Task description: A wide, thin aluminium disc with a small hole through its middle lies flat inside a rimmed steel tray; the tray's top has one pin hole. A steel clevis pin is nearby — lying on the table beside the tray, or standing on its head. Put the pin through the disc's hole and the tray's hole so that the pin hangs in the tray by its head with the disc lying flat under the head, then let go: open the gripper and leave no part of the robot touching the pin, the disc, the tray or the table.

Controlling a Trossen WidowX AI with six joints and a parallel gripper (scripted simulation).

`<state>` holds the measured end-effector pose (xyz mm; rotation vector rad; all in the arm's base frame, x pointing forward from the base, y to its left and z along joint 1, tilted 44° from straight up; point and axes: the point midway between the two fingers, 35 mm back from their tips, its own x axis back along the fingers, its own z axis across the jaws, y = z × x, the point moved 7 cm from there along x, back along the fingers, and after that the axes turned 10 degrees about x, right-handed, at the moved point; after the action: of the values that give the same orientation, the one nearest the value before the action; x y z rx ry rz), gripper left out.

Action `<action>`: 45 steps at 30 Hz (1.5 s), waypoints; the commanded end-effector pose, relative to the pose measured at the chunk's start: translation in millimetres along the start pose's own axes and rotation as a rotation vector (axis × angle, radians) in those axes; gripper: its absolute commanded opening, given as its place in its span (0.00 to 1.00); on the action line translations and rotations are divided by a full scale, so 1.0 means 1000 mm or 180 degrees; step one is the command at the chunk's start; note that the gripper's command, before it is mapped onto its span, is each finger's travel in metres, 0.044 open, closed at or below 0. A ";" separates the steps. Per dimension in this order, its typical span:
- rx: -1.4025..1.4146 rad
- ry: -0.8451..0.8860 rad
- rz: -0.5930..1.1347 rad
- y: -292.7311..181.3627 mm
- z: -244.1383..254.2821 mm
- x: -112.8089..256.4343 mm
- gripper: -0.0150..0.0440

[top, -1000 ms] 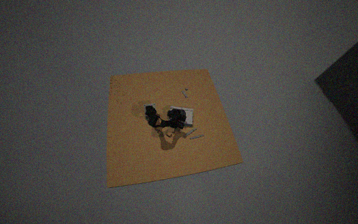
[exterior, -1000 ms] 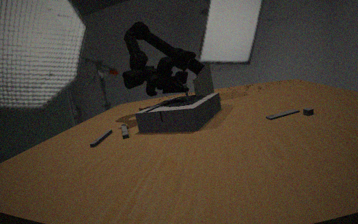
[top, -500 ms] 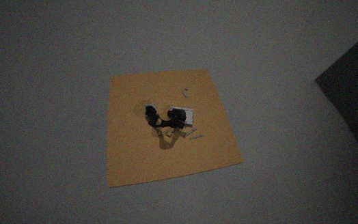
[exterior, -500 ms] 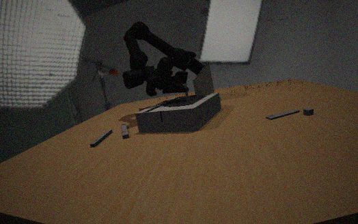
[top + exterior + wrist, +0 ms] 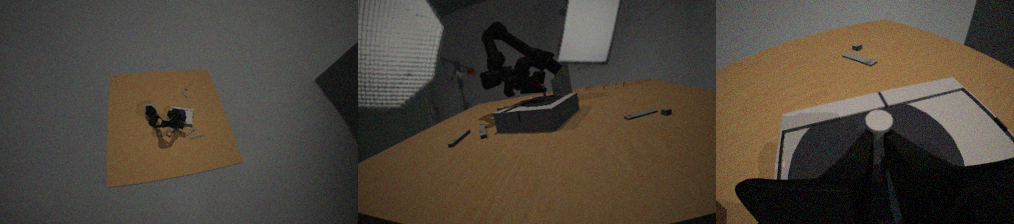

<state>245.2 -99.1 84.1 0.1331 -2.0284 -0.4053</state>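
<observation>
Seen from above, the steel tray (image 5: 189, 117) (image 5: 529, 121) (image 5: 811, 113) sits between the middle of the bench (image 5: 136, 164) (image 5: 563, 177) (image 5: 746, 90) and its right edge, well apart from all four corners. The dark disc (image 5: 542, 101) (image 5: 931, 131) lies inside the rim, partly hidden by the gripper (image 5: 544, 89) (image 5: 877, 133), which is closed narrowly around the pin (image 5: 544, 92) (image 5: 879, 120). The pin stands head up over the disc; whether its lower end is in the hole, I cannot tell. Toward the bench's upper right corner lie a flat bar (image 5: 184, 93) (image 5: 641, 115) (image 5: 860, 59) and, just beside it, a small block (image 5: 186, 89) (image 5: 666, 111) (image 5: 857, 47). Two more bars, a short one (image 5: 190, 132) (image 5: 483, 131) and its neighbour (image 5: 197, 137) (image 5: 459, 138), lie near the tray on the side facing the lower right corner.
</observation>
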 end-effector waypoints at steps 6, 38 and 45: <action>0.0005 -0.0005 0.0034 0.001 -0.001 -0.001 0.25; 0.0046 -0.0027 0.0027 -0.002 -0.012 0.001 0.25; 0.0046 -0.0027 0.0027 -0.003 -0.014 0.001 0.25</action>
<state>254.9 -104.3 89.2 0.1308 -2.0365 -0.3946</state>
